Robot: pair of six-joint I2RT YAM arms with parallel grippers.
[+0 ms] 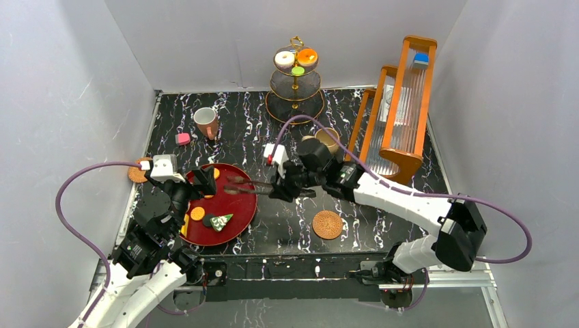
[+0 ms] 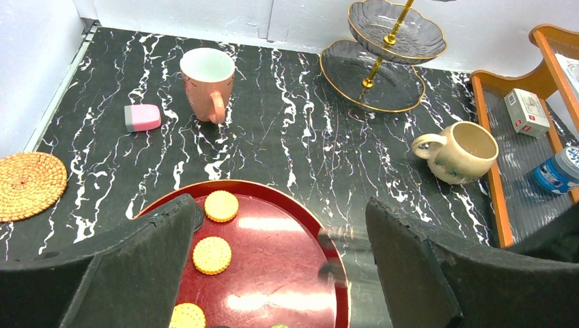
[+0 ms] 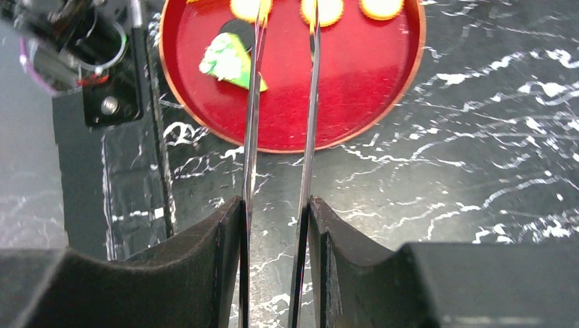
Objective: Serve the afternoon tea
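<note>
My right gripper [image 1: 290, 184] [image 3: 275, 212] is partly closed on the black tongs [image 1: 249, 186] [image 3: 311, 123], whose tips reach over the red tray [image 1: 235, 236] [image 3: 382, 89]. The tray holds orange cookies [image 2: 221, 206] and a green cake slice [image 1: 220, 221] [image 3: 229, 60]. My left gripper [image 1: 198, 181] [image 2: 280, 225] hangs open over the tray's left side, empty. The gold stand [image 1: 295, 82] [image 2: 382, 61] carries donuts [image 1: 284, 59] on its top tier. A pink-sided mug [image 1: 206, 121] [image 2: 207, 82] and a beige mug [image 1: 326, 140] [image 2: 461, 152] stand on the table.
One woven coaster [image 1: 138, 171] [image 2: 27, 184] lies at the left edge, another [image 1: 327, 224] near the front. A pink eraser [image 1: 182, 139] [image 2: 142, 117] sits by the pink mug. A wooden rack [image 1: 399, 102] stands at the right.
</note>
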